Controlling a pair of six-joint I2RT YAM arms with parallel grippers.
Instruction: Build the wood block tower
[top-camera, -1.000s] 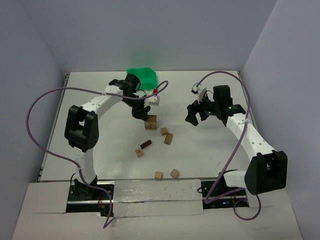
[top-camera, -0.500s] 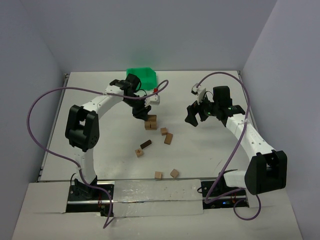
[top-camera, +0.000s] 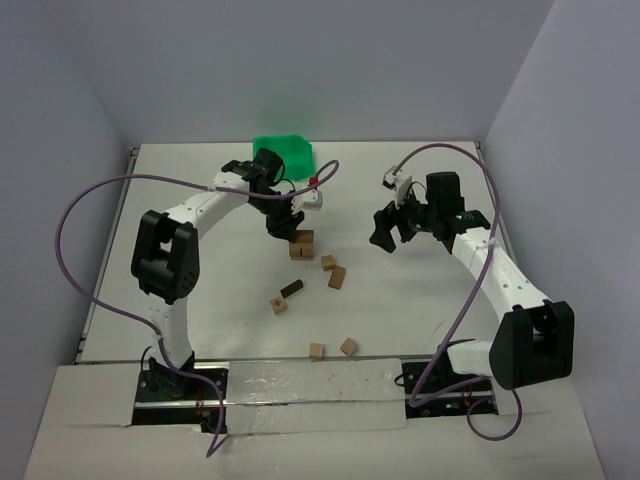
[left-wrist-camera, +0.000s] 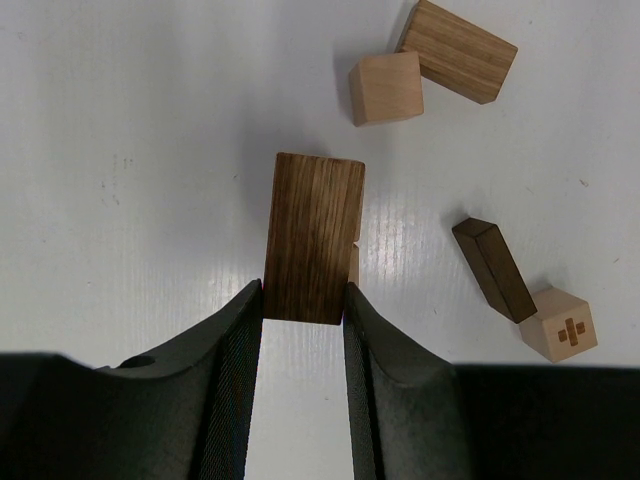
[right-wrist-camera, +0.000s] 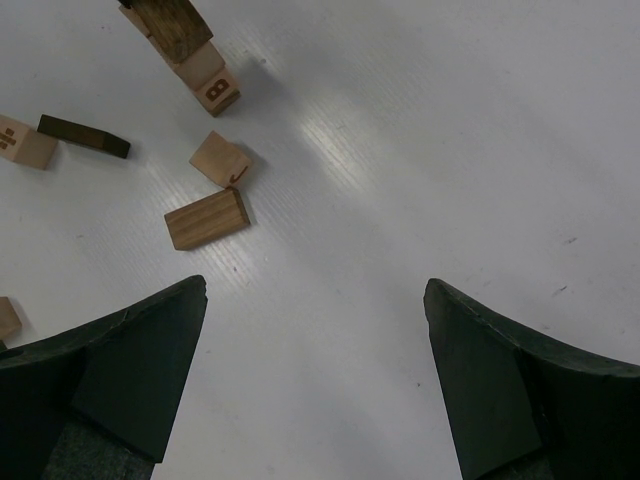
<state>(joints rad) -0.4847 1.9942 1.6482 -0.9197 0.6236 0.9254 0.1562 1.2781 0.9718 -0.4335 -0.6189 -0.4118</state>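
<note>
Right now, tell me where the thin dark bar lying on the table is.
Top view: the dark brown bar lies flat left of centre, beside the plus-marked cube, nearer the arm bases than the stack.

Left end effector (left-wrist-camera: 303, 292) clamped, right (right-wrist-camera: 315, 288) spread.

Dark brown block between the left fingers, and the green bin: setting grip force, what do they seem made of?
The dark brown rectangular block looks like wood, matte: straight grain lines run along its top face. The green bin is probably moulded plastic, going by its uniform bright colour; its finish is too small to judge.
</note>
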